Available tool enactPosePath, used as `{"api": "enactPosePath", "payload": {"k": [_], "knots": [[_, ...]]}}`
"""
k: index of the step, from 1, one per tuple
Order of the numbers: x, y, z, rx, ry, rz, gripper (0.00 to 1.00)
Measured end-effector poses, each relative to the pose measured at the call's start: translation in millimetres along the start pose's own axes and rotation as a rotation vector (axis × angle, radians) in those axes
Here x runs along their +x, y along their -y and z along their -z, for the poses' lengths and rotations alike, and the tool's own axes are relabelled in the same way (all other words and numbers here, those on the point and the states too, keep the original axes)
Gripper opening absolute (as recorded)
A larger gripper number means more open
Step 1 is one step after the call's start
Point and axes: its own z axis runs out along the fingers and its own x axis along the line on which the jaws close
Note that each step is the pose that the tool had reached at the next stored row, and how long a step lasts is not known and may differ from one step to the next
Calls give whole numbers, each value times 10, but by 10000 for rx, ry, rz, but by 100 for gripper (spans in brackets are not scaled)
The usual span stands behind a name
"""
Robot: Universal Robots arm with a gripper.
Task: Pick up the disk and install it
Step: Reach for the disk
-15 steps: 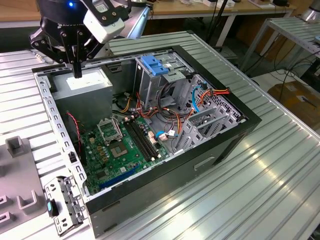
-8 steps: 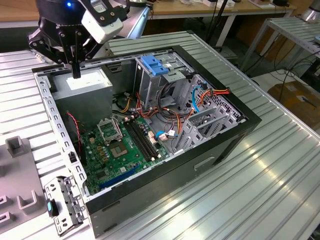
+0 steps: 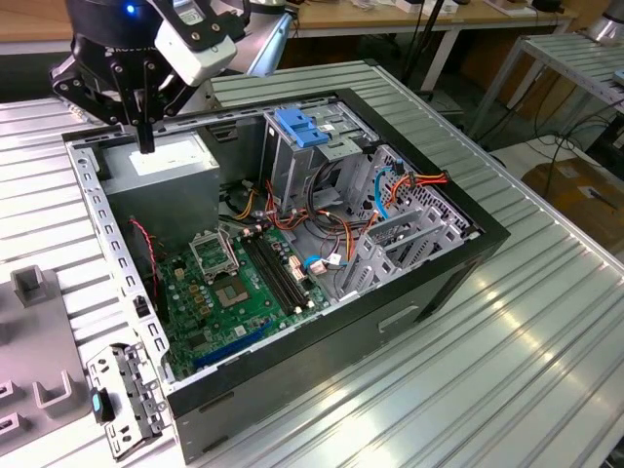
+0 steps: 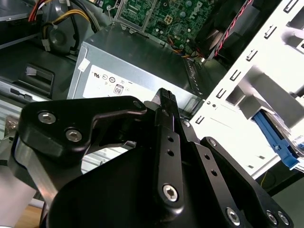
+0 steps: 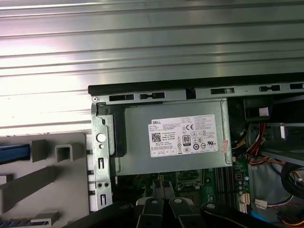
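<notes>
My gripper (image 3: 146, 144) hangs over the far corner of the open computer case (image 3: 409, 312) at the exterior view's left, just above the grey power-supply box (image 3: 161, 161). Its fingers are pressed together with nothing between them, as the first wrist view also shows at the gripper (image 5: 163, 189). The second wrist view shows a flat grey piece with a blue plastic rail, which I take for the disk (image 4: 279, 145). It lies outside the case, beyond the white perforated wall (image 4: 247, 95). A blue strip (image 5: 14, 153) shows among the grey fixture blocks in the first wrist view.
A tall metal cage with a blue plastic top (image 3: 302, 127) stands in the case beside bundles of orange and blue cables (image 3: 390, 190). The green motherboard (image 3: 234, 283) lies on the case floor. Grey fixture blocks (image 3: 29, 283) and a loose metal bracket (image 3: 122, 400) lie on the ribbed table.
</notes>
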Motion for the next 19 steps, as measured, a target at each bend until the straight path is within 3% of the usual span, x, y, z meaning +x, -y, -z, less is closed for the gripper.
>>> {"api": "enactPosePath", "payload": {"k": [19], "knots": [[58,5,-1,0,0,0,11]]}}
